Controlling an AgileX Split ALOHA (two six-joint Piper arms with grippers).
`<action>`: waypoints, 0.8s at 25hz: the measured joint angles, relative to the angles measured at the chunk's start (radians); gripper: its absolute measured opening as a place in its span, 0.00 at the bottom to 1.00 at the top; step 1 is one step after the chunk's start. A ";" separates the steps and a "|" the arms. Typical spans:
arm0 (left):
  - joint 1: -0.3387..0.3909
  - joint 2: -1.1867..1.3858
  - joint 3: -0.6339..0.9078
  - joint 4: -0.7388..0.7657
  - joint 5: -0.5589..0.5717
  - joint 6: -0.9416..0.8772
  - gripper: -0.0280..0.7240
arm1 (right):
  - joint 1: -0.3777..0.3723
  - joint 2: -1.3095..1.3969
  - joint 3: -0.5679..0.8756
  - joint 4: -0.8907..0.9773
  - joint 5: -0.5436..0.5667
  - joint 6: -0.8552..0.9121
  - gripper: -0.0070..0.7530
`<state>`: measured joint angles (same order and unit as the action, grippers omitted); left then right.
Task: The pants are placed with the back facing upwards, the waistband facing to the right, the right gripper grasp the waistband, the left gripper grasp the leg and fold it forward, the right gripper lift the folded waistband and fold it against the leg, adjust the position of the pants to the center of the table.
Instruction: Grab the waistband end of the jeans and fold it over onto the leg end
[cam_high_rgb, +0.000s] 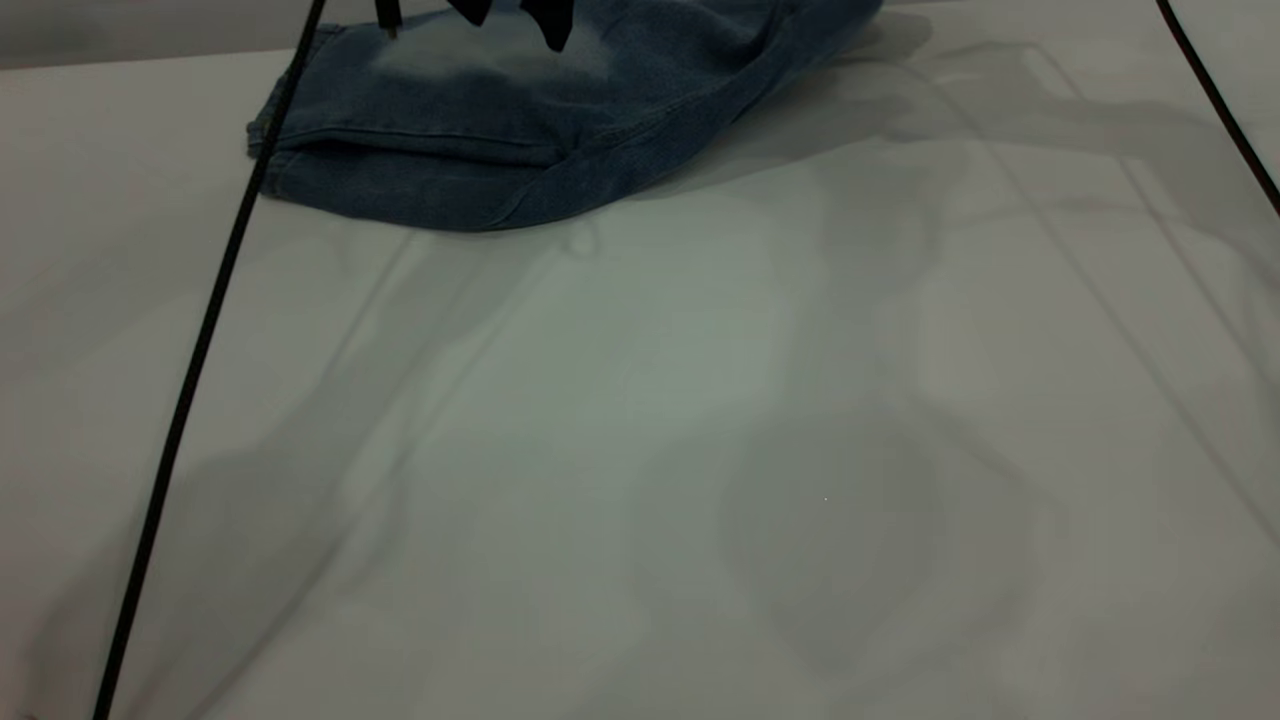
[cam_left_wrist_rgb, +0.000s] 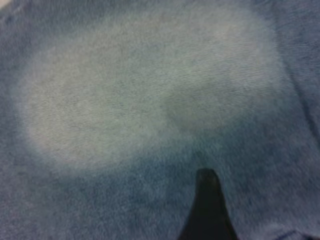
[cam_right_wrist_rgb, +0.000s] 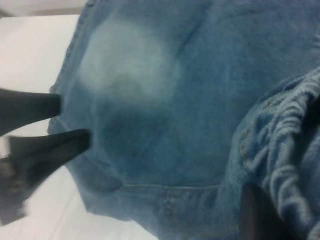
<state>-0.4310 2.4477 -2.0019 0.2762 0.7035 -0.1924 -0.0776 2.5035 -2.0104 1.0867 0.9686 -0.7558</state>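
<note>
The folded blue denim pants are lying on the large pale flat table, at its far edge, left of centre in the exterior view. The gathered denim waistband is sitting at the pants' right end. The left tool is hanging directly over the pants. A thin black cable is crossing the table's left side, another the right corner.

pants faded blue denim, darker blue at hem and seams, pale bleached whitish patch on top. waistband same blue, ruffled, lighter ridges, tan stitching beside it. table plain white to pale grey, soft grey shadows. gripper fingers black. cable black.
</note>
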 joint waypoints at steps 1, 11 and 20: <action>0.000 0.021 -0.025 -0.007 0.011 0.000 0.70 | 0.004 -0.006 0.000 0.000 0.008 0.006 0.10; 0.000 0.234 -0.317 -0.105 0.169 0.072 0.70 | 0.029 -0.046 0.000 -0.045 0.025 0.042 0.10; 0.000 0.267 -0.328 -0.099 0.172 0.072 0.70 | 0.062 -0.076 0.000 -0.012 0.062 0.041 0.10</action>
<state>-0.4310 2.7148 -2.3297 0.1771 0.8758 -0.1201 -0.0151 2.4277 -2.0104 1.0747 1.0307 -0.7146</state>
